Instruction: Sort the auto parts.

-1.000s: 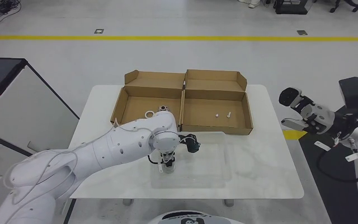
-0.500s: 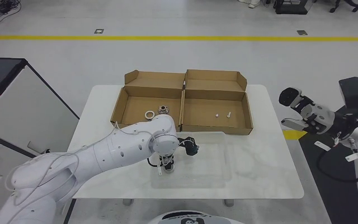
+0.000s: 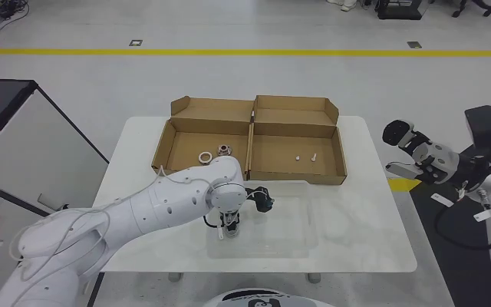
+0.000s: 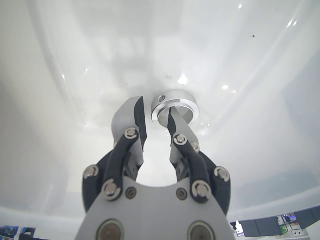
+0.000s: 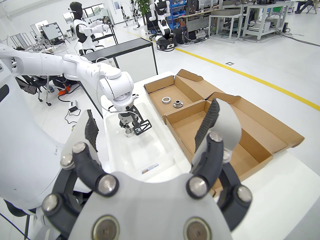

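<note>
A silver collar ring point(image 4: 175, 103) with a small threaded side hole lies on the floor of the white tray point(image 3: 295, 226). My left gripper point(image 4: 154, 107) is down in the tray and open. One fingertip sits inside the ring's bore and the other pad point(image 4: 140, 118) stands just outside its wall, a small gap away. From above, this gripper point(image 3: 229, 226) is at the tray's left end and covers the ring. My right gripper point(image 5: 152, 111) is open with nothing in it, held off the table's right side point(image 3: 414, 146).
Two open cardboard boxes stand at the table's back. The left box point(image 3: 184, 146) holds a ring point(image 3: 205, 156) and a flanged hub point(image 3: 223, 149). The right box point(image 3: 326, 165) holds two small white parts point(image 3: 305, 158). A small label point(image 5: 150, 169) lies in the tray.
The left wrist has shifted slightly over the tray's left end, staying low at the ring. The right arm has not moved.
</note>
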You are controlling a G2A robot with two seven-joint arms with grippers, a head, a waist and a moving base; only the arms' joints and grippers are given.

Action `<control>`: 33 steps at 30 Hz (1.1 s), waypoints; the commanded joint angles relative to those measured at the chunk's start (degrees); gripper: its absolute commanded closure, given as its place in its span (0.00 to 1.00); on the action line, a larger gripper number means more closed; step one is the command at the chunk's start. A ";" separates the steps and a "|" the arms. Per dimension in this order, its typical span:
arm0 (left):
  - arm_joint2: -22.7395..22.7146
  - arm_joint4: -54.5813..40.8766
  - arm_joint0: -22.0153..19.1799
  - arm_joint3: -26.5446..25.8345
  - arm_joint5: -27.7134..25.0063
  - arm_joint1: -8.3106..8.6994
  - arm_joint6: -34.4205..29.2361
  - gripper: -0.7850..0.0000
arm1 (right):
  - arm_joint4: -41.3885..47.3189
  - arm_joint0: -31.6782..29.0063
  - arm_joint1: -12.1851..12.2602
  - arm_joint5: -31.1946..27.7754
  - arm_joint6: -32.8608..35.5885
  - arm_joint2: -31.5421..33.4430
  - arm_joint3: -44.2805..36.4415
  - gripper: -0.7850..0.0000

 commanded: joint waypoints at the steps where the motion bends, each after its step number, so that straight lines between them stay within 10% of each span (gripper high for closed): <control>1: 0.00 0.09 0.08 0.27 0.00 -0.13 0.00 0.70 | 0.00 0.00 0.00 0.00 0.00 0.00 0.00 0.00; 21: 0.00 0.53 -0.36 1.35 0.01 -0.93 0.00 1.00 | 0.00 0.00 0.00 0.00 0.00 0.00 0.00 0.00; 33: -0.40 -3.80 -8.61 -12.26 8.02 3.55 0.00 1.00 | 0.00 0.00 0.00 0.00 0.00 0.00 0.00 0.00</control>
